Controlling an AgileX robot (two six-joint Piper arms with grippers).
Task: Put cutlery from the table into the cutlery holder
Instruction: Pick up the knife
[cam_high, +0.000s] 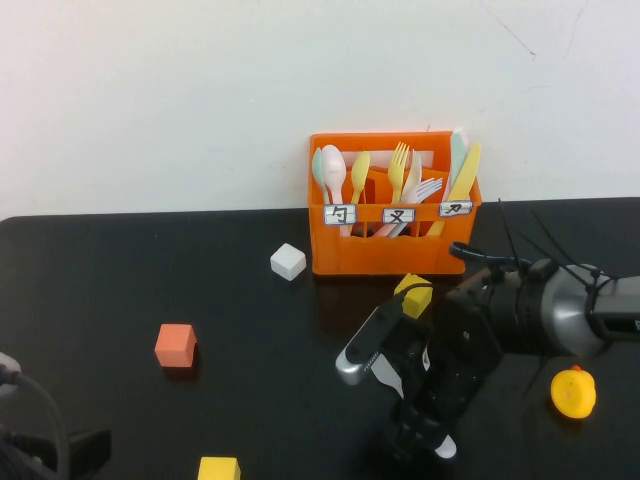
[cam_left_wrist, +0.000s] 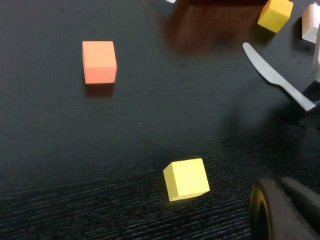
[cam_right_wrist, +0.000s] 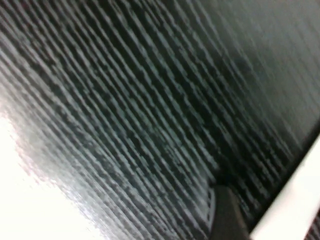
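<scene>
Left gripper (cam_left_wrist: 280, 210): only a dark edge shows at the near left corner of the table (cam_high: 120, 290), parked, fingers pressed together, holding nothing.

Yellow block (cam_high: 218, 468) sits at the near edge, orange-red block (cam_high: 176, 345) a bit farther back on the left.

Right gripper (cam_high: 425, 420): low over the table right of centre, pointing down and toward the near edge; its fingers are part open. Right wrist view is just blurred tabletop plus a pale strip at one corner, can't tell what it is.

Grey knife (cam_left_wrist: 277, 77) lies flat on the table, seen in the left wrist view; handle end runs under the right arm's dark hardware. In the high view it shows as a pale blade beside the gripper. Can't tell if it's touched.

Yellow duck (cam_high: 573, 392) to the right of the arm. 2nd yellow block (cam_high: 414, 297) just in front of the cutlery holder (cam_high: 395, 255); white block (cam_high: 288, 261) to the holder's left.

Holder stands at the far edge by the wall, 3 labelled compartments: spoons left, forks middle, yellow knife (cam_high: 463, 180) upright in the right 1.
</scene>
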